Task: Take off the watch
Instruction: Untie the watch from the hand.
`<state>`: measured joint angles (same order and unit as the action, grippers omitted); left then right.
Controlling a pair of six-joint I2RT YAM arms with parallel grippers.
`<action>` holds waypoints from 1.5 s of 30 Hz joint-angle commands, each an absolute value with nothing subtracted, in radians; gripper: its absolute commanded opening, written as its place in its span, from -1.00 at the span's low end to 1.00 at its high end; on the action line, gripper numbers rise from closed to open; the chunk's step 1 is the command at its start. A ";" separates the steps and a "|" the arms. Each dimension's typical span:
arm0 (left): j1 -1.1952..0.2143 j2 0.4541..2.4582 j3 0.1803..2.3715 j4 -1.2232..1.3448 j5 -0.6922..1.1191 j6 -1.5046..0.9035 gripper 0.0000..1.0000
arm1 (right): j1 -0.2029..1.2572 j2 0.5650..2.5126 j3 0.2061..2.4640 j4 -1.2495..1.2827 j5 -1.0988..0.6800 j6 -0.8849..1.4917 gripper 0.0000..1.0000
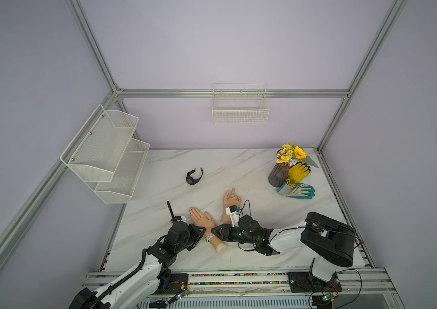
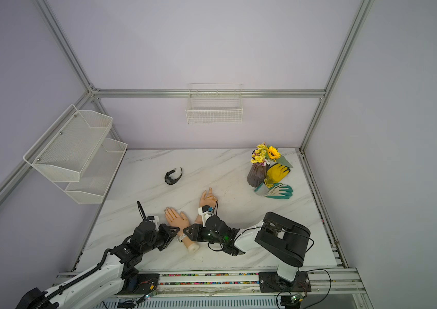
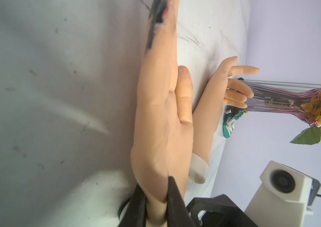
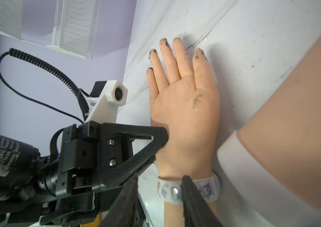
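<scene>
I had the left end effector (image 3: 155, 183) clenched on the flat dummy hand (image 4: 185, 118) by its wrist, at the near side of the counter (image 1: 238, 166). The white patterned watch (image 4: 206, 188) was strapped round that wrist. My right end effector (image 4: 160, 178) stood released, jaws apart astride the strap. A black watch (image 1: 194, 176) lay far left.

Table (image 1: 238, 166): white, marble-patterned. On it: black watch (image 1: 194, 176), far left; flat mannequin hand (image 1: 202, 219) and second mannequin hand (image 1: 231, 199) side by side, near front; vase of flowers (image 1: 278, 175), yellow glove (image 1: 299, 172) and green-and-white gloves (image 1: 299, 191) clustered far right.
</scene>
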<state>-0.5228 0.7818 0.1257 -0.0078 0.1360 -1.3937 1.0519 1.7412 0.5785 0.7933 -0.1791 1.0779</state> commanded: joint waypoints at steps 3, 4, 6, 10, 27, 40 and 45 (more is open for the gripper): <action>-0.517 0.806 0.137 -0.075 0.090 -1.359 -1.00 | 1.070 1.768 0.543 0.937 -0.246 1.135 -0.19; -0.516 0.808 0.137 -0.074 0.089 -1.359 -1.00 | 1.070 1.775 0.533 0.968 -0.255 1.149 -0.19; -0.516 0.812 0.136 -0.069 0.089 -1.358 -1.00 | 1.070 1.792 0.532 0.970 -0.261 1.168 -0.19; -0.517 0.809 0.139 -0.055 0.098 -1.347 -1.00 | 1.070 1.823 0.523 0.969 -0.254 1.195 -0.16; -0.517 0.859 0.147 -0.032 0.024 -1.304 -1.00 | 1.100 1.915 0.484 1.344 -0.326 1.373 -0.55; -0.518 0.801 0.175 -0.097 0.002 -1.270 -1.00 | 1.106 1.977 0.565 1.187 -0.310 1.323 -0.91; -0.521 0.798 0.177 -0.107 -0.007 -1.242 -1.00 | 1.107 1.968 0.597 1.129 -0.295 1.299 -1.00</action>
